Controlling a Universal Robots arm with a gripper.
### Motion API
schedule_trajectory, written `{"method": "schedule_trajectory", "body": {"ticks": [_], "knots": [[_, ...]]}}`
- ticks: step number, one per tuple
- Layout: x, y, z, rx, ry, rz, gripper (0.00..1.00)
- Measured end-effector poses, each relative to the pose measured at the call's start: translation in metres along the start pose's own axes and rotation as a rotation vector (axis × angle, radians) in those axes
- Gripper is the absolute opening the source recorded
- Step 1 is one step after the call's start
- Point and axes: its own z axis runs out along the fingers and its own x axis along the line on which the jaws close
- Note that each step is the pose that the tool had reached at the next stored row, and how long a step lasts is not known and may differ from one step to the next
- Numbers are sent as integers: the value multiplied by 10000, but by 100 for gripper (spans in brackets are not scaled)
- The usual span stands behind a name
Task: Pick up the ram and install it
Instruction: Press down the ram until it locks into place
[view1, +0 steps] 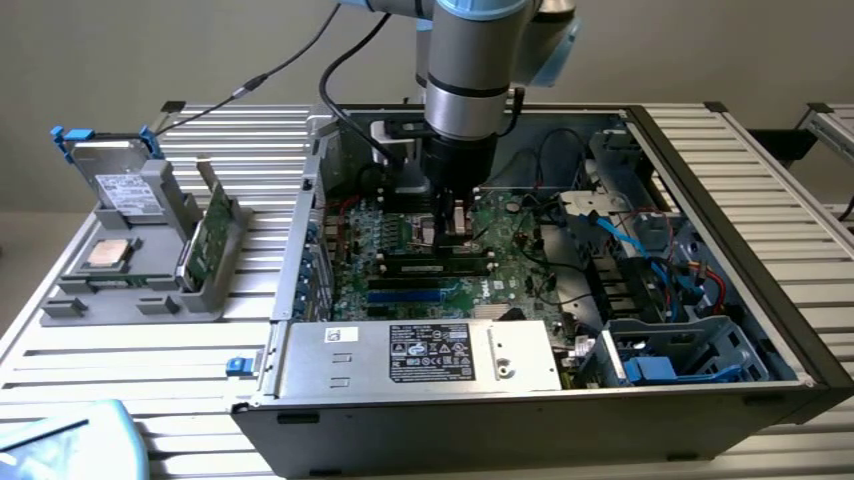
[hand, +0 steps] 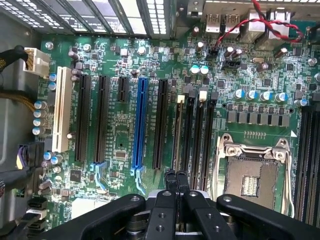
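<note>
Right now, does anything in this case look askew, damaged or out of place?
Nothing looks damaged or spilled. The end effector is shut over the motherboard, beside the ram, which stands edge-on in its slot and looks straight. The CPU socket sits empty, and red wires loop loosely over the rear ports.

You see an open PC case (view1: 747, 250) on the slatted table (view1: 120, 360), its motherboard (hand: 125, 125) exposed, blue slot (hand: 139, 125), empty CPU socket (hand: 252, 175), and a grey tray (view1: 134, 290) beside it.

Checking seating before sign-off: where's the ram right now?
In the wrist view the ram stands in the memory slot nearest the expansion slots, just off the gripper and its shut jaws; in the exterior view, mid-motherboard under the arm.
</note>
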Motion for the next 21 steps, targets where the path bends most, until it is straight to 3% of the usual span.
{"method": "schedule_trajectory", "body": {"ticks": [18, 21], "knots": [[0, -2, 0, 0, -9, 1, 11], [0, -2, -1, -19, -35, 318, 11]]}}
